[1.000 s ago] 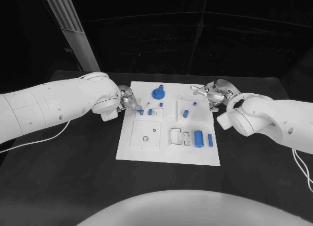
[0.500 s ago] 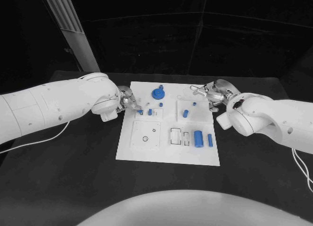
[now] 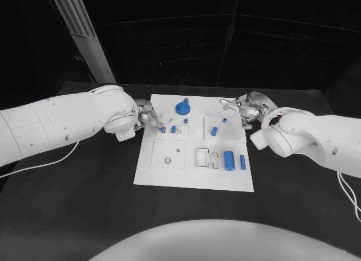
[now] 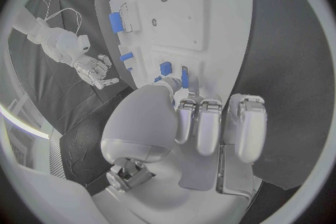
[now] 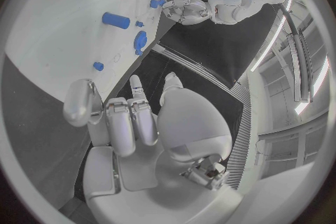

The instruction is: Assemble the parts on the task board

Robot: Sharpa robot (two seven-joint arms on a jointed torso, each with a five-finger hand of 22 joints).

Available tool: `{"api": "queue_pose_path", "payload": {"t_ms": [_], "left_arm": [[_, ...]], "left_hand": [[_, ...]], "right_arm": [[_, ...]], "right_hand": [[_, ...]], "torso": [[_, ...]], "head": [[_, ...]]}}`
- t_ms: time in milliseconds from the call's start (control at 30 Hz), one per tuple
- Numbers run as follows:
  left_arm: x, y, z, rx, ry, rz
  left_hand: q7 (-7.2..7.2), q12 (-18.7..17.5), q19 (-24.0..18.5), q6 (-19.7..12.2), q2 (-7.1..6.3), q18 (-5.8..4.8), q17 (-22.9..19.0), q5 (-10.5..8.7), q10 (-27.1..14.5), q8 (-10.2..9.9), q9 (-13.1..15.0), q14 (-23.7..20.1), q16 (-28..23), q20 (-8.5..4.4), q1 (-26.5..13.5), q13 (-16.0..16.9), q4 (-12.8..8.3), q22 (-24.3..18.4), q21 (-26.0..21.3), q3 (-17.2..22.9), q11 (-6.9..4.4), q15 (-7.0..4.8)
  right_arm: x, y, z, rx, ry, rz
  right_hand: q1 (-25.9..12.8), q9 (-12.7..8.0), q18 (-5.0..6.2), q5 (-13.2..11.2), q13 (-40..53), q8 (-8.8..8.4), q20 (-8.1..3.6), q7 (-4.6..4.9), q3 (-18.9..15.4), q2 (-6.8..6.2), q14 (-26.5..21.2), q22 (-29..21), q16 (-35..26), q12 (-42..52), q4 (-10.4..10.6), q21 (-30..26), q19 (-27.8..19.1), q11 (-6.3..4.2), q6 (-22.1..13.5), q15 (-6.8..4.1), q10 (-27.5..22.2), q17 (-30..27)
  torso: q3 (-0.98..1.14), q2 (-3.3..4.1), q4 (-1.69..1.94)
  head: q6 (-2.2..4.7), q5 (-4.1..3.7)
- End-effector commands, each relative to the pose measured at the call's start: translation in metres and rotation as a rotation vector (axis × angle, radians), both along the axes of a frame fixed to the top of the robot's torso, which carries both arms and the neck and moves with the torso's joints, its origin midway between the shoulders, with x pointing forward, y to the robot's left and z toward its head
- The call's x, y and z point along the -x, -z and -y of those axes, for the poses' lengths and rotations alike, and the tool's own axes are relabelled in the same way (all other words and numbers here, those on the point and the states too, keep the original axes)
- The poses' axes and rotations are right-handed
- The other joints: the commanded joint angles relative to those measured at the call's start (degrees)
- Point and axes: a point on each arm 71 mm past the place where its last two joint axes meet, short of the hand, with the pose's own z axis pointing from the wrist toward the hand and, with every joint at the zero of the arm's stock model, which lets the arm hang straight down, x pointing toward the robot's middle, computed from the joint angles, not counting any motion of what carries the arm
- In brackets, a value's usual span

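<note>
Seating a small blue peg [image 3: 162, 129] at the task board [image 3: 194, 174] left edge, left robot hand [image 3: 148, 119] pinching it, right robot hand [image 3: 243, 109] open, hovering; next calls for pressing straight down.

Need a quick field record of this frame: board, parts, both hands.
board: white task board in the middle of the black table
parts: blue pieces on the board, including a round knob at the far end and a large cylinder lying near the right edge
left robot hand: at the board's left edge, fingertips at a small blue peg
right robot hand: at the board's far right corner, holding nothing visible
</note>
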Motion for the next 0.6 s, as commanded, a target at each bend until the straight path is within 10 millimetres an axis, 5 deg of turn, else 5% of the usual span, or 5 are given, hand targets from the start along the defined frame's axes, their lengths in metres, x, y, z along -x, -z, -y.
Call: {"api": "queue_pose_path", "payload": {"t_ms": [33, 600], "left_arm": [[-0.0012, -0.0028, 0.0014, 0.027, 0.003, 0.035], [-0.0040, -0.0019, 0.0030, 0.016, 0.003, 0.027]], "left_hand": [[-0.25, -0.3, 6.0, -0.1, -0.04, -0.38, 15.1, 0.37, 6.1, 0.2, 0.0, 6.1, 0.2, 0.27, 0.7, 15.1, 0.1, 15.1, 0.2, 0.4, 0.07, 0.32], [-0.15, -0.3, 6.0, -0.1, 0.01, -0.38, 15.1, 0.58, 6.1, 0.3, 0.0, 6.1, 0.2, 0.26, 0.6, 15.1, 0.5, 15.1, 0.2, 0.4, 0.13, 0.33]], "right_arm": [[-0.0006, -0.0015, -0.0003, 0.000, 0.002, 0.012], [-0.0005, -0.0014, -0.0010, 0.000, 0.001, 0.012]], "right_hand": [[0.5, 0.1, 0.84, 0.2, 15.1, 0.35, -0.27, -0.06, -0.2, -0.15, 6.0, 5.1, 0.1, 0.1, 0.0, -0.3, -0.2, -0.09, -0.5, -0.33, 6.0, 15.1], [0.6, 0.1, 0.86, 0.2, 15.1, 0.39, -0.28, -0.06, -0.2, -0.11, 6.0, 5.1, 0.1, 0.1, 0.0, -0.4, -0.2, -0.09, -0.6, -0.34, 6.0, 15.1]], "torso": [[0.01, -0.01, -0.03], [-0.01, 0.02, -0.05]], "head": [[-0.01, 0.09], [-0.01, 0.18]]}}
